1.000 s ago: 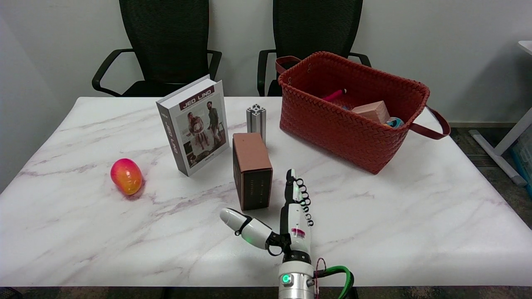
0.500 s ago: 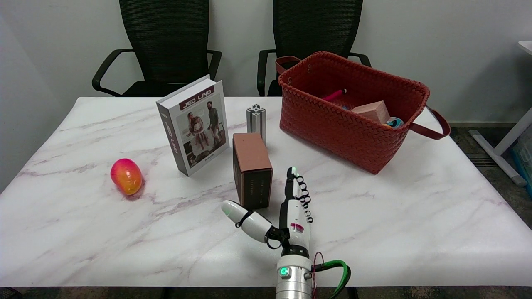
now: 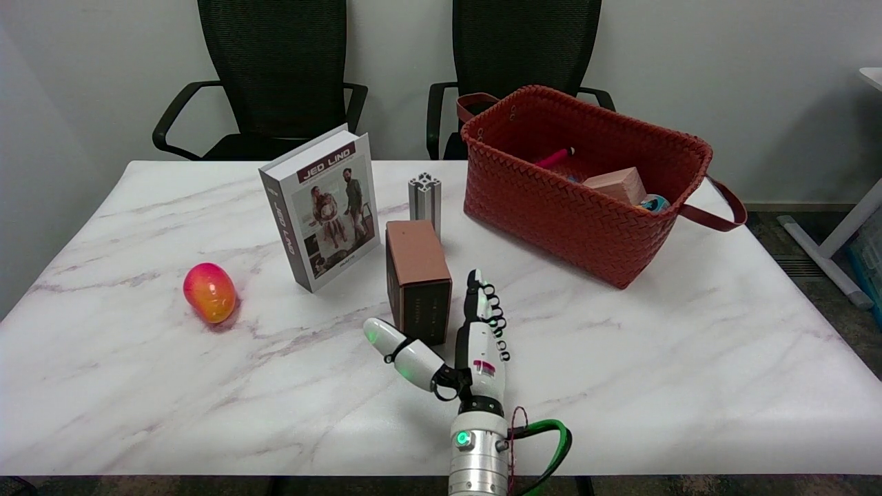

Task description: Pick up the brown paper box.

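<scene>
The brown paper box (image 3: 417, 279) stands upright near the middle of the marble table, its dark printed face toward me. My right hand (image 3: 462, 348) is just in front of it, held edge-on with the palm facing left. The straight fingers (image 3: 480, 303) reach up along the box's right side and the thumb (image 3: 393, 344) spreads out to the left, crossing in front of the box's lower left corner. The hand holds nothing. I cannot tell whether the fingers touch the box.
A book (image 3: 322, 207) stands upright left of the box, and a short aluminium profile (image 3: 424, 196) stands behind it. A red woven basket (image 3: 586, 186) holding several items sits at the back right. An orange-red mango (image 3: 209, 292) lies at the left.
My right hand has moved forward and slightly left toward the box, so the thumb now overlaps the box's lower front and the fingers run beside its right edge. Nothing else moved.
</scene>
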Tool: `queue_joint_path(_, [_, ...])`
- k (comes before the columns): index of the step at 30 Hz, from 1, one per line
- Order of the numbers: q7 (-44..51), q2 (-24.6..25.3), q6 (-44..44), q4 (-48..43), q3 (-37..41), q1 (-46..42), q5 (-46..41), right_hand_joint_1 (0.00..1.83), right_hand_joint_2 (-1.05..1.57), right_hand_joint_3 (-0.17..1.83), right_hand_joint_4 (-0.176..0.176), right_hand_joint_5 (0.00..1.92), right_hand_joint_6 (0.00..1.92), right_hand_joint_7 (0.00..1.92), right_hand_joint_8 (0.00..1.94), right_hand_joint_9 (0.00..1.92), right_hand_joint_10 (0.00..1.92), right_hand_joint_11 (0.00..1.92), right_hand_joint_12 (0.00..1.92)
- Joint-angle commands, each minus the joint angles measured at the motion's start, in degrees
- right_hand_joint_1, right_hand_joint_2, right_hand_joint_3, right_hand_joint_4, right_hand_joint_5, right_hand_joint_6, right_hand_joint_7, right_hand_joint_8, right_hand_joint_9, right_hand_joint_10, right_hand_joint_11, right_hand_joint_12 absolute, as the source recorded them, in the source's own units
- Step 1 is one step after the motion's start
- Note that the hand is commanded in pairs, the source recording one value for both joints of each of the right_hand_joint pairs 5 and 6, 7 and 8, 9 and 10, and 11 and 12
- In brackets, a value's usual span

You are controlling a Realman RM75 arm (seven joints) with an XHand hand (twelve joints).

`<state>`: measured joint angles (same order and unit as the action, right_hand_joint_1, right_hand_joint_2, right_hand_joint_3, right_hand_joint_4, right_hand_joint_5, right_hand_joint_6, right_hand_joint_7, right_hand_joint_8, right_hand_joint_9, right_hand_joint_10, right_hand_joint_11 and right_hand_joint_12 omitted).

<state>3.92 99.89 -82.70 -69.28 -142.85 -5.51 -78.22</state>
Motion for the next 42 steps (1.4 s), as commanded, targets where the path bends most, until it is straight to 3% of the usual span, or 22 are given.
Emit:
queue_joint_path(1, [-1.9,0.3,2.0,0.8,0.7,1.8,-1.7,0.7,0.63,-0.17,0.0,0.0,0.0,0.0,0.0,0.0,0.0,0.0,0.0])
queue_joint_path(28, [-2.5,0.3,2.0,2.3,0.7,5.2,-4.9,0.68,0.71,-0.17,0.0,0.0,0.0,0.0,0.0,0.0,0.0,0.0,0.0])
queue_joint_path(42, [-2.8,0.0,2.9,2.6,0.9,5.8,-5.4,0.92,0.69,-0.17,0.0,0.0,0.0,0.0,0.0,0.0,0.0,0.0,0.0])
